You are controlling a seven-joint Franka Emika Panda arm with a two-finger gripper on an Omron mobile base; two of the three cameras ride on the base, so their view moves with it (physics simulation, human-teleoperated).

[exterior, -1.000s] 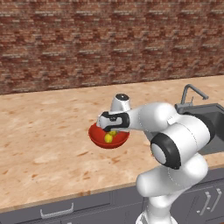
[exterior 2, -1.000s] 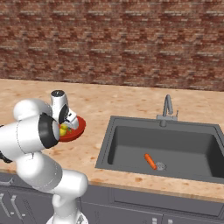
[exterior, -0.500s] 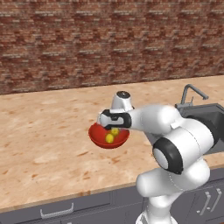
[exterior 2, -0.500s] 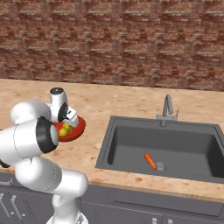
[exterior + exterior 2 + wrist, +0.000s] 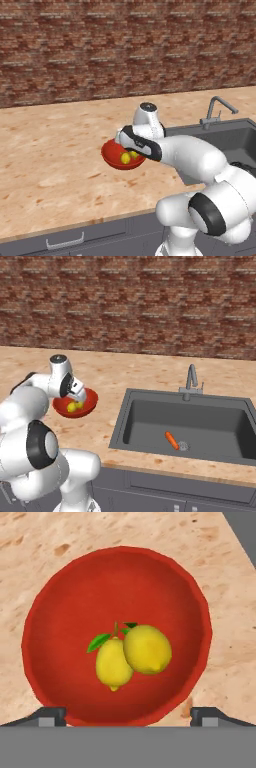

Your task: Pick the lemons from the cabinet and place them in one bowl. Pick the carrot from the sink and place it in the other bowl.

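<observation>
Lemons (image 5: 132,654) in red bowl (image 5: 60,602) – tan speckled counter (image 5: 50,150), brick wall (image 5: 100,50)

No text, label, brand, number or sign could be read anywhere in the pictures.

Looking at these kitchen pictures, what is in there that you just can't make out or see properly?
- Red bowl, left base view: the arm covers its right side.
- Lemons, right base view: too small to count; the hand view shows two.
- Sink, left base view: cut off by the right edge and hidden by the arm.
- Carrot, right base view: too small for detail.
</observation>
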